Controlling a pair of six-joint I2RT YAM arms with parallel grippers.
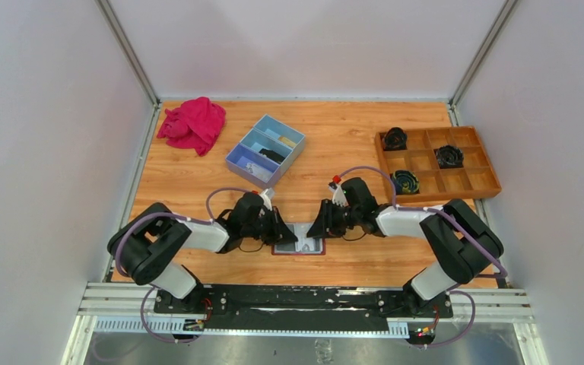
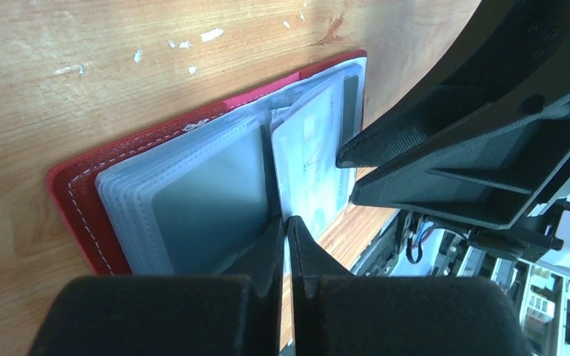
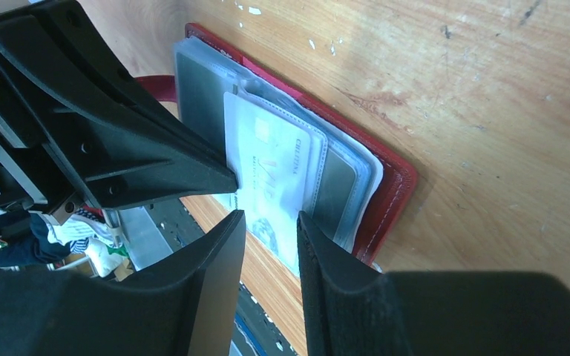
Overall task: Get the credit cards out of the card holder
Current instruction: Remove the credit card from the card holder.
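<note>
The dark red card holder point(image 1: 277, 249) point(image 2: 74, 196) point(image 3: 395, 185) lies open and flat near the table's front edge, its grey see-through pockets facing up. One whitish credit card point(image 2: 312, 159) point(image 3: 267, 159) sticks partway out of a pocket toward the left. My left gripper point(image 1: 292, 237) point(image 2: 286, 221) is shut, its tips pinched on that card's edge. My right gripper point(image 1: 313, 228) point(image 3: 269, 219) stands part open over the card's pocketed end from the other side, nothing held between its fingers point(image 3: 315, 237). The other pockets look grey; I cannot tell what they hold.
A blue three-compartment box point(image 1: 265, 150) sits behind the arms at mid table. A bright pink cloth point(image 1: 193, 123) lies at the back left. A wooden divided tray point(image 1: 480, 181) with dark round objects is at the back right. The holder's strap point(image 3: 156, 85) points left.
</note>
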